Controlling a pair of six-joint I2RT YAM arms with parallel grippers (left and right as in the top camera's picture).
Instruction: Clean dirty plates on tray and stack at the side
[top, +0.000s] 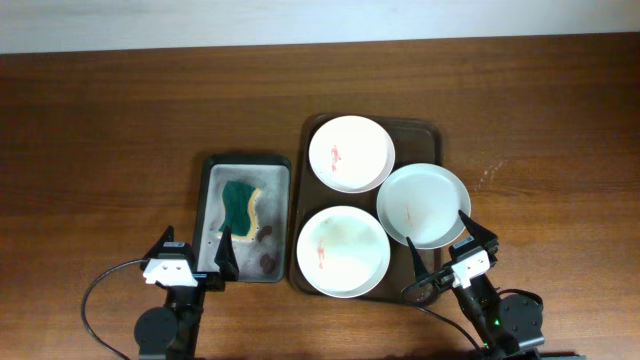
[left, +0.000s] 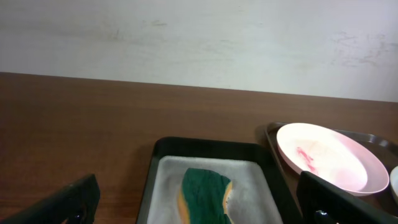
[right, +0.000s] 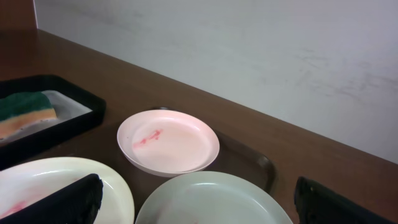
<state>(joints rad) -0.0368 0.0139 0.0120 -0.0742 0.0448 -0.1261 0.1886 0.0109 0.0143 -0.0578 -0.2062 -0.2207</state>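
Three white plates with reddish smears sit on the dark brown tray (top: 432, 131): a far plate (top: 350, 153), a right plate (top: 423, 205) overhanging the tray's right rim, and a near plate (top: 343, 251). My right gripper (top: 443, 247) is open and empty, just in front of the right plate. The right wrist view shows the far plate (right: 168, 142), right plate (right: 211, 199) and near plate (right: 56, 186). My left gripper (top: 193, 248) is open and empty at the near end of the grey tray. The left wrist view shows the far plate (left: 329, 158).
A smaller grey metal tray (top: 212, 200) left of the brown tray holds a green and yellow sponge (top: 240, 205), also seen in the left wrist view (left: 205, 196), and a few dark bits. Bare wooden table lies on both sides.
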